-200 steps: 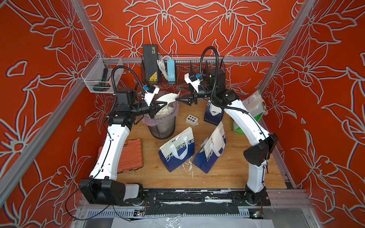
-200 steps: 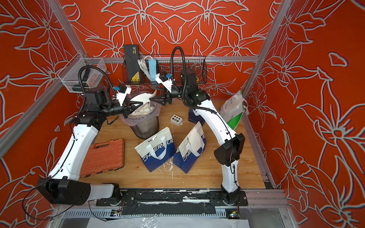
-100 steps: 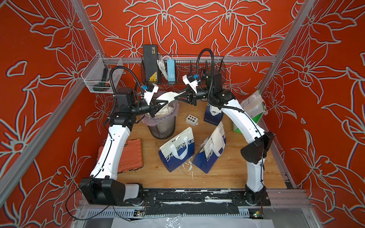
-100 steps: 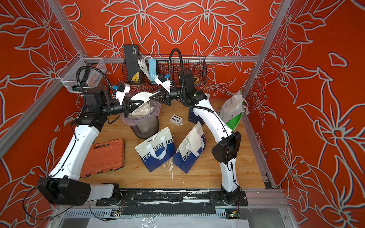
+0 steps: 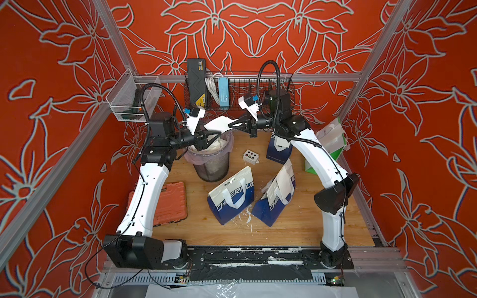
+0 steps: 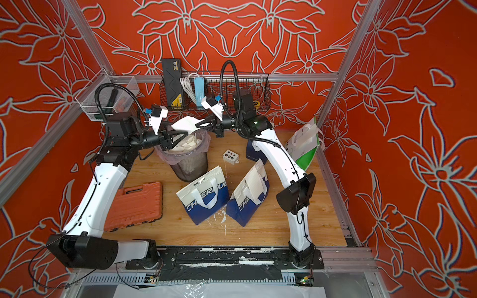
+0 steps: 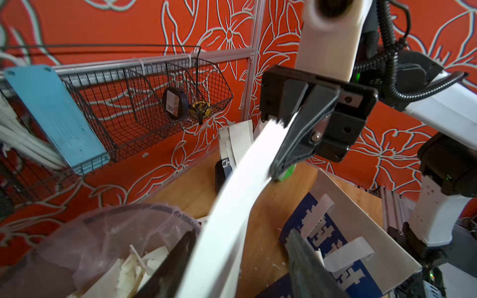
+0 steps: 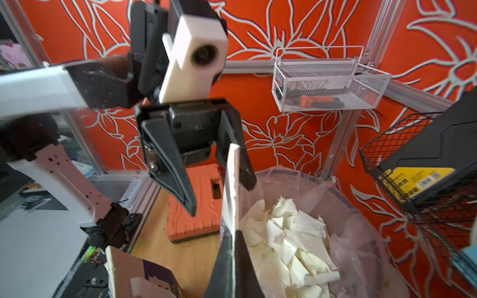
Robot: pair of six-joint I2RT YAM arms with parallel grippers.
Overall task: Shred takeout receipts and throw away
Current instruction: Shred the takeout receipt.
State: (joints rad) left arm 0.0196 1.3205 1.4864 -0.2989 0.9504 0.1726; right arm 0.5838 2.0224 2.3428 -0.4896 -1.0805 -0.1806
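Right wrist view: right gripper (image 8: 233,258), jaws closed, pinches the takeout receipt (image 8: 231,185); left gripper (image 8: 220,198), jaws parted, straddles the strip, seemingly grazing one finger.

1. receipt (image 5: 218,124): white paper strip, ragged at one end, held in the air above the bin (image 5: 213,167) and bowed along its length. One end is pinched in the closed tips of the right tool (image 5: 229,126). The other end passes between the spread fingers of the left tool (image 8: 222,198), ungripped.
2. torn pieces (image 8: 284,237): many off-white irregular scraps, heaped loosely inside the bin.
3. whole slip (image 6: 254,180): white with faint grey lines, lying flat against the face of a leaning bag (image 6: 242,206).
4. shreds (image 5: 245,219): tiny white flecks scattered on the counter (image 5: 284,232) by the bag bases.
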